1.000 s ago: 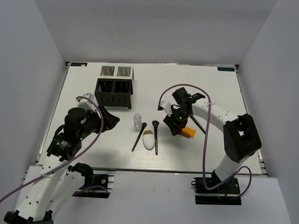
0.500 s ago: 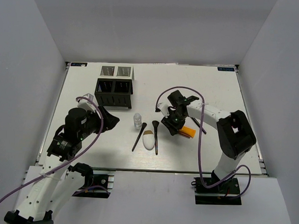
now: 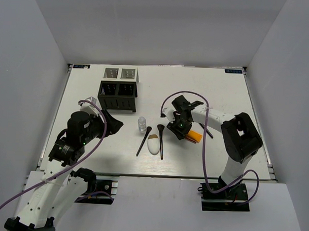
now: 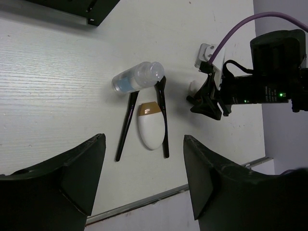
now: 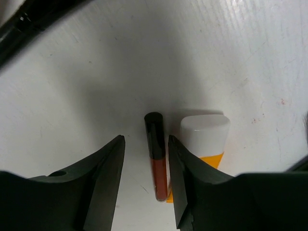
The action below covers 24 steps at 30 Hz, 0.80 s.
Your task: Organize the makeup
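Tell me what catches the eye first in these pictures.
The right gripper hangs open over a red-black stick lying beside an orange white-capped tube, right of centre. Mid-table, a white sponge lies between two black brushes, a clear bottle at their heads. A black compartment box stands toward the far left.

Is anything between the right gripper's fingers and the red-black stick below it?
Nothing visible blocks it: the red-black stick lies under the gap of the open right gripper. But the orange tube lies close beside the stick, so one finger may land on it.
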Motion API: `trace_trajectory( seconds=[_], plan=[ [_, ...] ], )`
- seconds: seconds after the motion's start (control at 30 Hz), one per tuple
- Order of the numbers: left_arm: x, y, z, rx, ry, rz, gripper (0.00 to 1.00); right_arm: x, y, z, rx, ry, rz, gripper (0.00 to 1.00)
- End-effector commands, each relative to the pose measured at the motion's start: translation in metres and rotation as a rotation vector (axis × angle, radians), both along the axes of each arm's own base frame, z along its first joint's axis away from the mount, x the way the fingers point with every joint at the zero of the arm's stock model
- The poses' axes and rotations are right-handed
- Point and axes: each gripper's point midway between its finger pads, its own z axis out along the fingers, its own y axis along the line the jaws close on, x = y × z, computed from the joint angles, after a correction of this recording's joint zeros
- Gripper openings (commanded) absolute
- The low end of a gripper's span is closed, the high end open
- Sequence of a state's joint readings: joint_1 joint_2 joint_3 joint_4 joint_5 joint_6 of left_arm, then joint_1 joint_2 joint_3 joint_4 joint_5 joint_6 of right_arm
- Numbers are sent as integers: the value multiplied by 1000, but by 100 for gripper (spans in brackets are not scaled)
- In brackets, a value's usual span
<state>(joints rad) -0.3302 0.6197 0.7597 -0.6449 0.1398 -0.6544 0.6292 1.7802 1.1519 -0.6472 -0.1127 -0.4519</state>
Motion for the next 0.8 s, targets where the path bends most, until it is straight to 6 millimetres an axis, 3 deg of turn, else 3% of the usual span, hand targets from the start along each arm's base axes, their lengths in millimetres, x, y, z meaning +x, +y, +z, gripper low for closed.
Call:
trace_trajectory(
  seconds=[0.0, 0.23, 0.37, 0.47, 0.57, 0.6, 0.67, 0.7, 0.73, 0.77],
  plan=[
    [-1, 1, -3, 3, 6, 7, 75, 0, -6, -9, -42, -15, 1, 48],
    [0, 1, -3, 6, 9, 8, 75, -10, -17, -24, -96, -15, 27, 44],
    [0, 2, -4, 9, 11, 12, 75, -19, -17, -28, -100, 8, 55, 20],
    [-1, 3, -2, 9, 11, 12, 75, -21, -6, -13, -42, 21, 91, 5],
    [-3, 4, -3, 14, 16, 15, 75, -8, 19, 28, 73, 3, 133, 0],
    [-3, 4, -3, 14, 18, 16, 75, 8, 39, 61, 157, -54, 154, 0],
    [-5, 5, -1, 14, 11, 17, 75, 23, 58, 96, 244, -109, 189, 0],
    [-5, 5, 0, 12, 7, 17, 75, 40, 78, 130, 330, -184, 206, 0],
    [-4, 5, 2, 8, -5, 17, 75, 49, 87, 148, 367, -226, 220, 0],
    [-6, 5, 8, 0, -29, 15, 75, 68, 106, 178, 435, -306, 232, 0]
  ],
)
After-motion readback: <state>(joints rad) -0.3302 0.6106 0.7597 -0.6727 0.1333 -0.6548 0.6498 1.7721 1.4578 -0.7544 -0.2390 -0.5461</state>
